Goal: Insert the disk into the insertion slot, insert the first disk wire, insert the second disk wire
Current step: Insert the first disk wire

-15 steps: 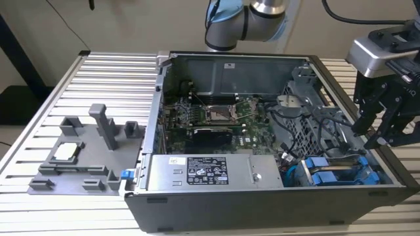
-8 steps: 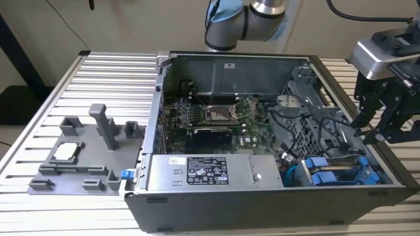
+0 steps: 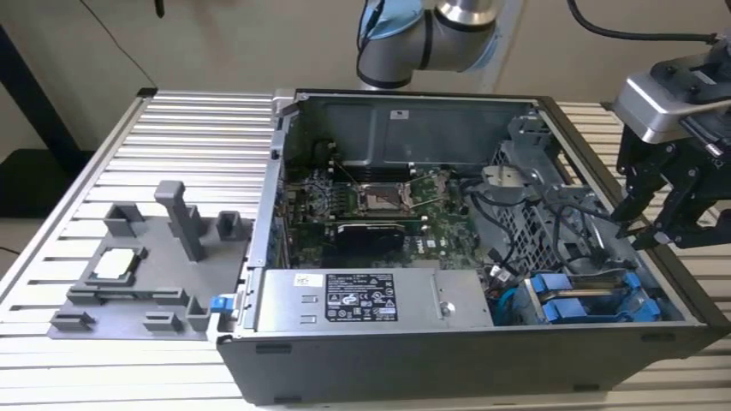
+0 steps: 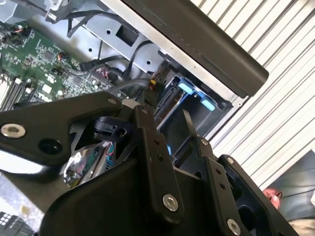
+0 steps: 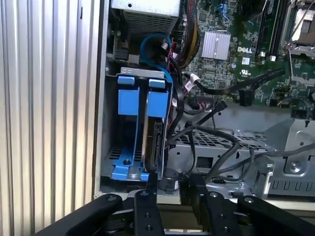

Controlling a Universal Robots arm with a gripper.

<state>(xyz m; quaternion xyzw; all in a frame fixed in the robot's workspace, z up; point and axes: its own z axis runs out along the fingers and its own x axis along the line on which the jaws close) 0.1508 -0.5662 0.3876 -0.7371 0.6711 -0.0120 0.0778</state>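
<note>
The disk (image 5: 155, 145) stands on edge inside the insertion slot (image 5: 111, 147), a grey metal bay at the case corner, with its blue carrier tabs (image 5: 157, 102) showing on top. In the exterior view the disk (image 3: 580, 301) sits at the case's front right corner. My gripper (image 3: 639, 233) hangs just above and behind the bay, open, with nothing clearly between its black fingers (image 5: 151, 191). In both wrist views the gripper (image 4: 166, 109) points down at the bay's end. Loose black wires (image 5: 216, 112) with connectors lie beside the bay over the grey cage.
The open computer case (image 3: 457, 360) lies on a slatted metal table (image 3: 194, 137). A silver power-supply box (image 3: 365, 300) sits along the front wall. The green motherboard (image 3: 377, 201) fills the middle. A grey fixture (image 3: 149, 274) with posts stands on the exterior view's left.
</note>
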